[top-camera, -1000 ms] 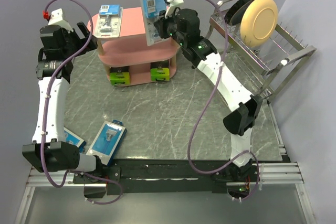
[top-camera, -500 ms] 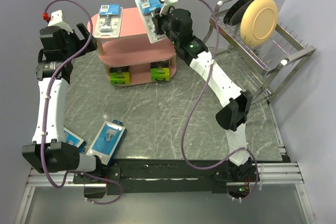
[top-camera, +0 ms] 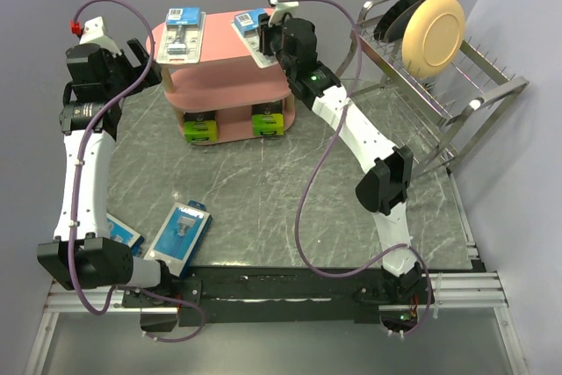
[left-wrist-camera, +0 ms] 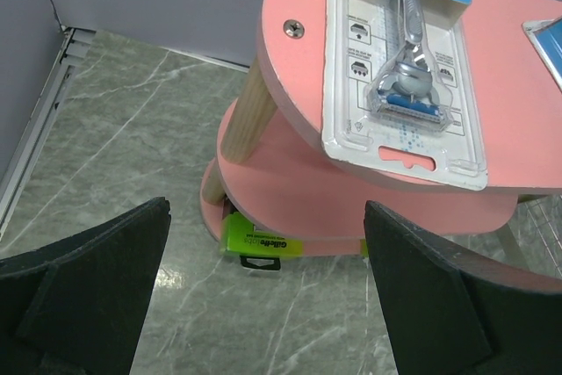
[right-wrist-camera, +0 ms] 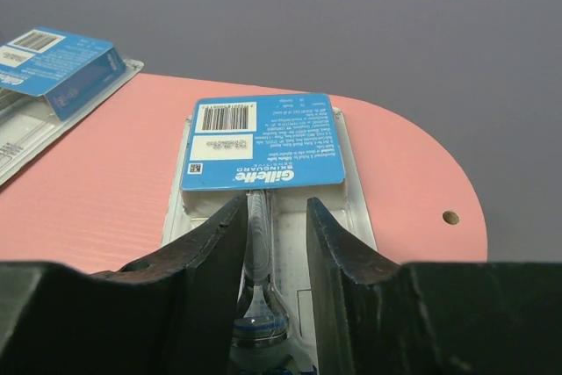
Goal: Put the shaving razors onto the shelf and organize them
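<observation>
Pink shelf (top-camera: 224,41), top board: two clear blister packs lying flat, one toward the left end (left-wrist-camera: 404,59), one toward the right (right-wrist-camera: 263,142). At the right one, right gripper (right-wrist-camera: 275,208) straddles the raised razor bubble, jaws narrowly parted; whether they pinch it cannot be told. Beside the shelf's left end, left gripper (left-wrist-camera: 263,305) spread wide, empty. Bottom tier: two lime-ended black boxes (top-camera: 200,127). Two blue-carded packs (top-camera: 182,234) on the table (top-camera: 290,191) near the left arm's base.
</observation>
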